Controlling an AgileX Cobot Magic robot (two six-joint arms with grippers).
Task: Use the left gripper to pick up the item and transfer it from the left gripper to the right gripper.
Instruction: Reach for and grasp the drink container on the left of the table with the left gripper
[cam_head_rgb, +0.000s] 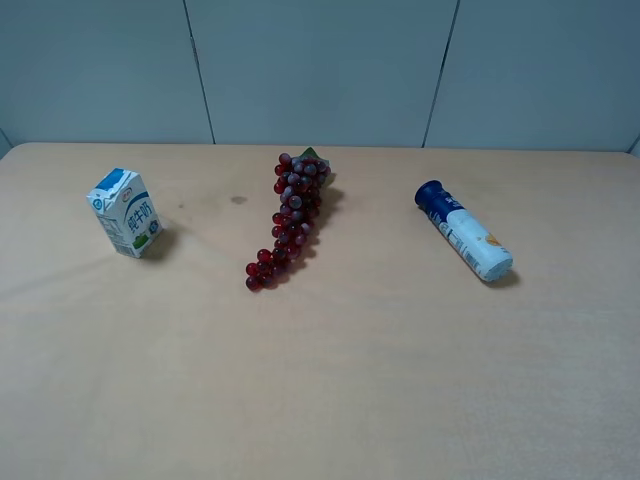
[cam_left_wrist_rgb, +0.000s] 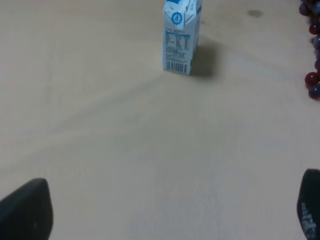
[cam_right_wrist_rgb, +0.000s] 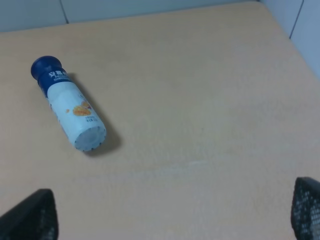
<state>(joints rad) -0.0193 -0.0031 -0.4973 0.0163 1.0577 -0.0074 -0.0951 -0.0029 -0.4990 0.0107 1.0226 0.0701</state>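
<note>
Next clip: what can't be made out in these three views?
- Left claw: left wrist view's edge cuts off all but two black tips.
- Right claw: same in right wrist view.
- Both arms: outside the exterior high view.
- Grape bunch: mostly cut off in left wrist view.
- Milk carton fine print: too small.

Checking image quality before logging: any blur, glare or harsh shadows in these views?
Exterior high: sharp, evenly lit, soft shadows beside milk carton and tube. Left wrist: carton slightly soft, left gripper blurred at the frame edge. Right wrist: tube clear, right gripper blurred. No glare anywhere.
</note>
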